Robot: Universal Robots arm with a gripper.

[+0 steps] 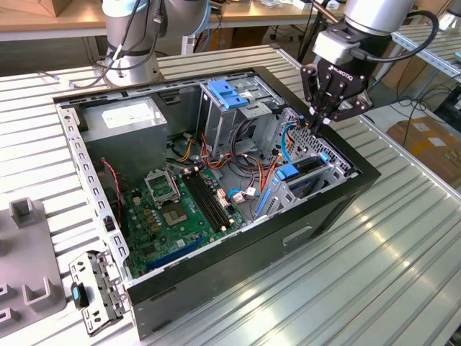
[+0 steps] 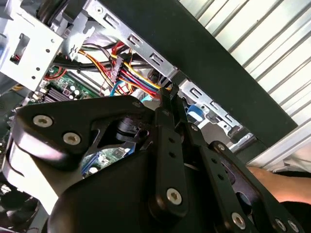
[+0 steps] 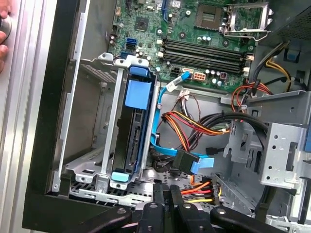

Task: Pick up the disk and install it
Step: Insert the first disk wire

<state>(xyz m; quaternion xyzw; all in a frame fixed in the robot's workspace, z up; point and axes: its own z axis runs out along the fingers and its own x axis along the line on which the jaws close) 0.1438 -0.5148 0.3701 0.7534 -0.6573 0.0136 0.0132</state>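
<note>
The disk (image 3: 132,141) stands on edge in the low drive cage (image 3: 104,121) at the corner of the open computer case, framed by its blue carrier. In the exterior view the disk (image 1: 301,169) shows as a blue strip in that cage, toward the exterior view's right. My gripper (image 1: 318,124) hangs just above the case rim, over the cables behind the cage and apart from the disk. Both wrist views show the gripper's fingers nearly closed with a small gap between them, at the gripper (image 3: 168,190) and the gripper (image 2: 169,97).
The case holds a motherboard (image 1: 169,213), a grey power supply (image 1: 126,122), a tall metal cage with a blue bracket (image 1: 226,94) and bundled cables (image 3: 194,128). A person's hand (image 2: 279,182) rests outside the case wall. A loose metal bracket (image 1: 94,292) lies on the slatted table.
</note>
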